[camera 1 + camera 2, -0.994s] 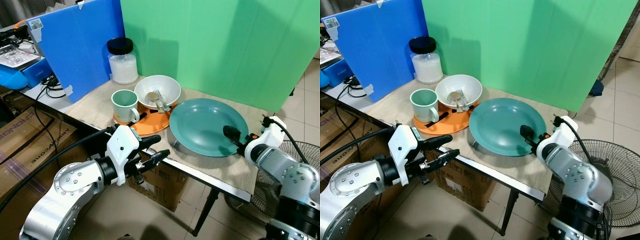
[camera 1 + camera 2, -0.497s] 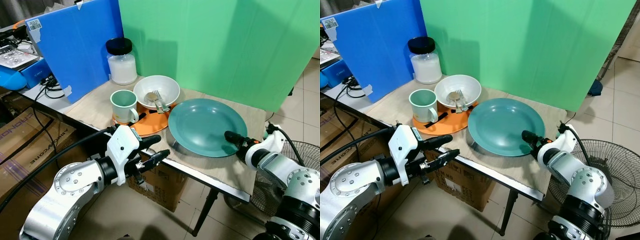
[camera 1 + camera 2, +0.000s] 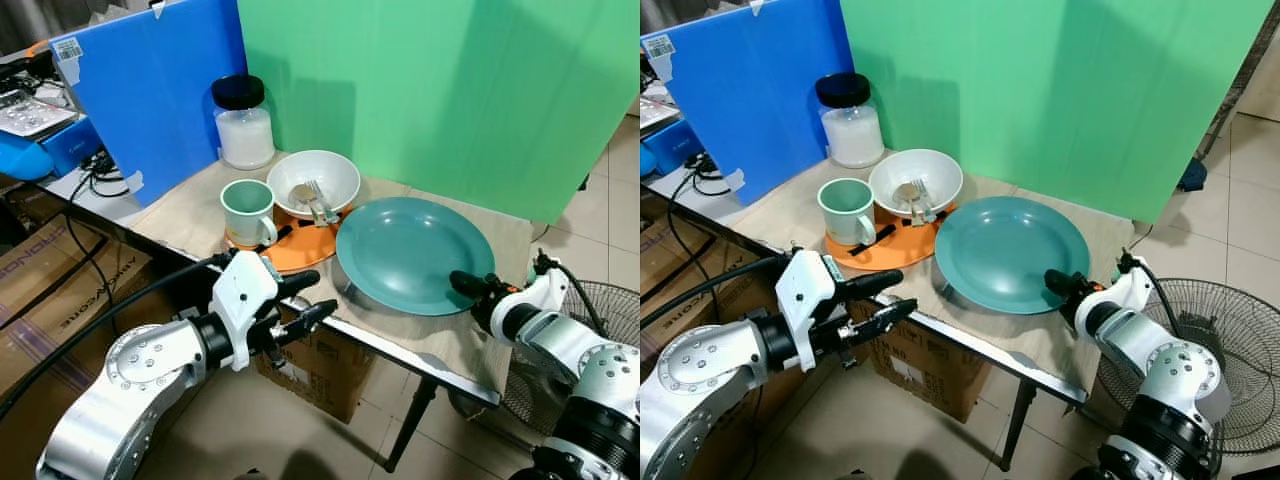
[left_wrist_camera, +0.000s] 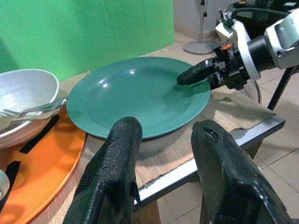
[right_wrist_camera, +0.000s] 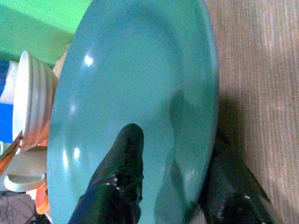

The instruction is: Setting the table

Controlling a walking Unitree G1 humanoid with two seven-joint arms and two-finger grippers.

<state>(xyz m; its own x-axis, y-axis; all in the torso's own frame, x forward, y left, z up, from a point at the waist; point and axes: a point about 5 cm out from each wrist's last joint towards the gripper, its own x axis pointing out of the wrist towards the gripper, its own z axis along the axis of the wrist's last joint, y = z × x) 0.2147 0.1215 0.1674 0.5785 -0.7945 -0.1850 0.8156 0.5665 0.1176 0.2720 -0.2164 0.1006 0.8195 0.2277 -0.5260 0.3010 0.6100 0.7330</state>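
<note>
**Right gripper straddling the plate's rim**

While the left gripper [image 3: 305, 300] is hanging spread and empty off the table's [image 3: 420, 345] near edge, just short of the teal plate [image 3: 412, 252], the right gripper [image 5: 173, 182] is reaching in from the plate's right side. One finger is lying over the rim, the other beneath it, not visibly clamping; it is the arm nearer to lifting

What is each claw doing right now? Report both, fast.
Left claw: open, holding nothing, at the near table edge.
Right claw: fingers straddle the rim of the green plate, one above, one below; not clamped shut.
</note>
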